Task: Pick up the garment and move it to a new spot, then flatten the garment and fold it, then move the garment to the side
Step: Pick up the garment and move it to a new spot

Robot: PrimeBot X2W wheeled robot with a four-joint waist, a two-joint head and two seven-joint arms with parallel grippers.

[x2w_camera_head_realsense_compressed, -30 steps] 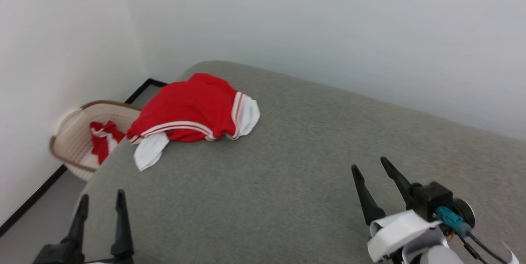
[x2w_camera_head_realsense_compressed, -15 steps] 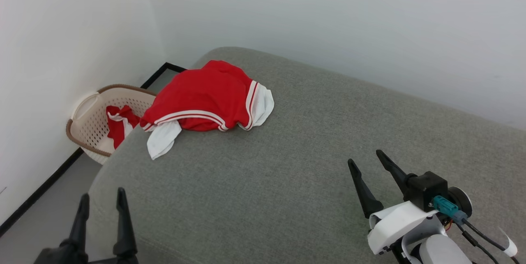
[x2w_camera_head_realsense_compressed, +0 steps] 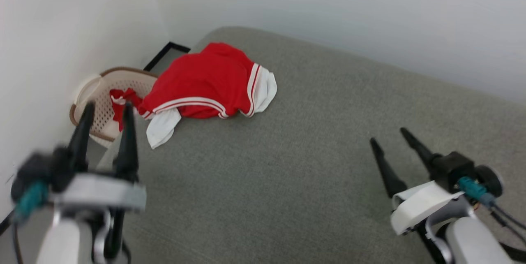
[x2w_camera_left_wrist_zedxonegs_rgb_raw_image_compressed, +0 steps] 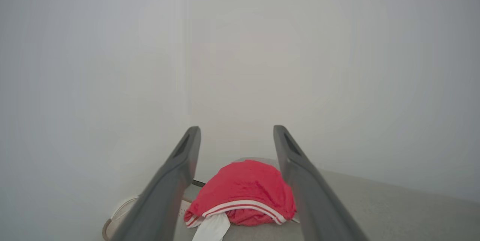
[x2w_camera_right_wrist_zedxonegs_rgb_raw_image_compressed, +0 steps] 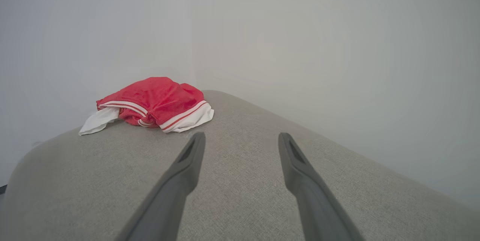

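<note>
Reaching toward the garment (x2w_camera_head_realsense_compressed: 201, 85), heaped in a crumpled red mound at the far left corner of the grey padded surface (x2w_camera_head_realsense_compressed: 287, 165), close to the edge beside the beige basket (x2w_camera_head_realsense_compressed: 93, 86). Judged as the very start of the pick-up: nothing gripped, nothing flattened or folded yet.

Seen with fingers spread wide on the left gripper (x2w_camera_head_realsense_compressed: 108, 107) and on the right gripper (x2w_camera_head_realsense_compressed: 388, 135) alike, both empty and well apart from the cloth.

Lead with the left gripper, since nearer and lined up: in the left wrist view, framing the mound between its two fingers. Aim for the thick red bulk along the double white stripe, not the loose white sleeve end (x2w_camera_head_realsense_compressed: 161, 129) trailing toward the near edge; pinching that alone would probably drag the rest up in a long string and make the later spreading harder. Come in from the open side of the surface and descend from above, so as not to nudge the heap over the edge. Steer clear of the smaller red-and-white cloth (x2w_camera_head_realsense_compressed: 122, 98) lying in the basket: a likely false target, being the same colours.

Close on a firm fold, lift until the hem clears, then carry toward the bare middle, where room for flattening looks ample. Hold the right gripper ready there for a second hold.
</note>
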